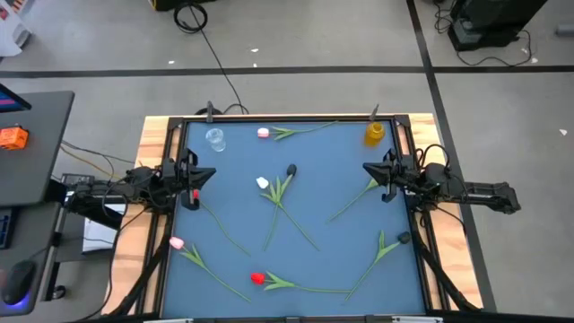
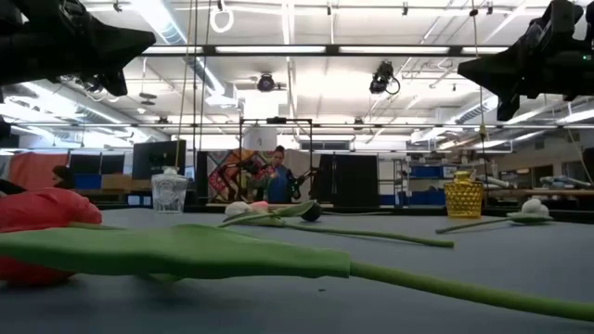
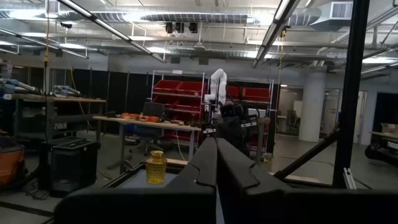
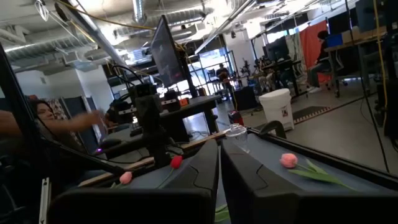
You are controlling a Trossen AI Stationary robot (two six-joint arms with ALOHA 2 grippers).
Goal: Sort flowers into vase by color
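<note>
Several artificial tulips lie flat on the blue mat (image 1: 233, 206). A pink one (image 1: 263, 133) lies by the far edge. A white one (image 1: 262, 183) and a black one (image 1: 291, 169) cross stems mid-table. A red one (image 1: 195, 195) lies under the left arm. Another pink one (image 1: 177, 242), a red one (image 1: 257, 279) and a black one (image 1: 404, 239) lie nearer. The clear vase (image 1: 215, 137) and yellow vase (image 1: 374, 134) stand upright at the far corners. My left gripper (image 1: 208, 176) and right gripper (image 1: 368, 169) hover shut above the mat's left and right sides.
A black frame (image 1: 287, 117) and wooden border (image 1: 152, 179) run round the mat. In the right wrist view a person (image 4: 37, 115) reaches an arm out beyond the table's left side. The near red tulip (image 2: 37, 223) and its leaf fill the low view's foreground.
</note>
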